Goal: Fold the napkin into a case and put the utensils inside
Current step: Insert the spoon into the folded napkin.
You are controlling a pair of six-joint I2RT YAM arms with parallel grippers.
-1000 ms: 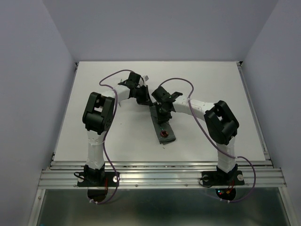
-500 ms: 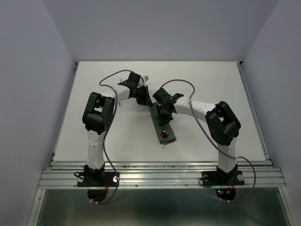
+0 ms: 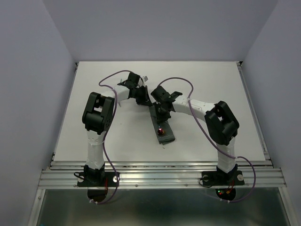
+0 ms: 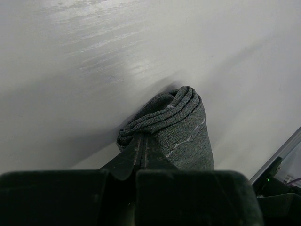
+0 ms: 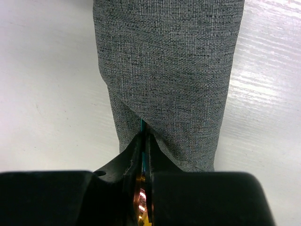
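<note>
My left fingers (image 4: 140, 143) are clamped tight on the bunched end of the case (image 4: 186, 122). My right fingers (image 5: 143, 139), nearly closed, pinch the spoon (image 5: 141, 125) by its teal handle at the cloth's edge.

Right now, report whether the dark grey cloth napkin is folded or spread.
Folded: the dark grey cloth napkin forms a narrow, layered strip.

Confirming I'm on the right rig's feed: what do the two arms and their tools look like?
The left arm and right arm have white tubular links and bulky black joint housings. A thin purple cable loops along each. The left tool and right tool are black with slim tapered fingers.
</note>
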